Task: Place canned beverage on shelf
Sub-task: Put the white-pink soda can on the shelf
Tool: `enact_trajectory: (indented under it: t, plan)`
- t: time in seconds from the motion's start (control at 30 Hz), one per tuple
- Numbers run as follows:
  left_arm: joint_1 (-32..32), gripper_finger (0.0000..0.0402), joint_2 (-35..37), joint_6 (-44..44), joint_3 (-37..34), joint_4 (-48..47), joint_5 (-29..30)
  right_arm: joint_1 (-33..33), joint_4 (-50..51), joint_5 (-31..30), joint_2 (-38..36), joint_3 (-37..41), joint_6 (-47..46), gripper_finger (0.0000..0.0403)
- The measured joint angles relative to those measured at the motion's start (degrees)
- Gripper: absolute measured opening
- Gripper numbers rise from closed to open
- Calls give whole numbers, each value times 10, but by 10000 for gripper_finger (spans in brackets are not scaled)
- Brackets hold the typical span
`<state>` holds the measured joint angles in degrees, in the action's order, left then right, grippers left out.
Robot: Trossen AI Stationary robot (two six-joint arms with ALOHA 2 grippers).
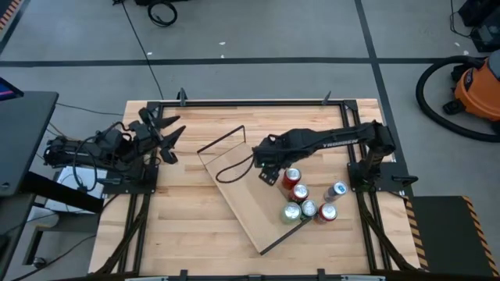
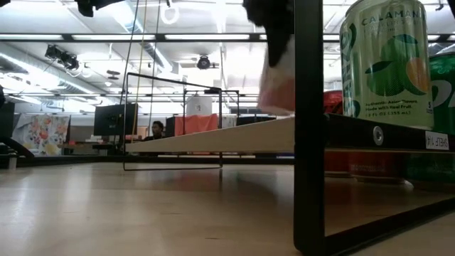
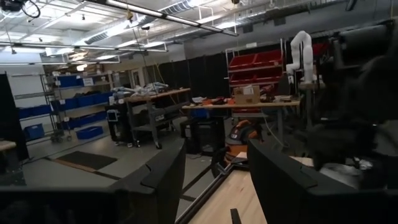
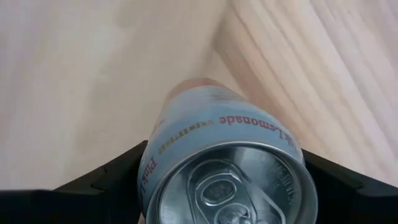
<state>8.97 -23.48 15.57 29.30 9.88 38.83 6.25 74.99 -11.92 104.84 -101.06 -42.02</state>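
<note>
The right gripper [image 4: 224, 186] clasped a pale can [image 4: 227, 165] over the shelf [image 1: 242, 204] at the high view's centre. 6 cans [image 1: 308, 201] stood at the shelf's right edge. The left gripper [image 1: 170, 140], fingers spread, waited at upper left.
</note>
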Motion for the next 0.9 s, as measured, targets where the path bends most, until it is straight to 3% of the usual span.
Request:
enact_trajectory:
  t: [0.33, 0.9]
  plan:
    - [0, 183, -1, -28, 0, 2, 0, 97, -36, 44, 0, -9, -148, 323]
    - [0, 183, -1, -29, 0, 6, 0, 181, -206, 45, 0, -9, -211, 323]
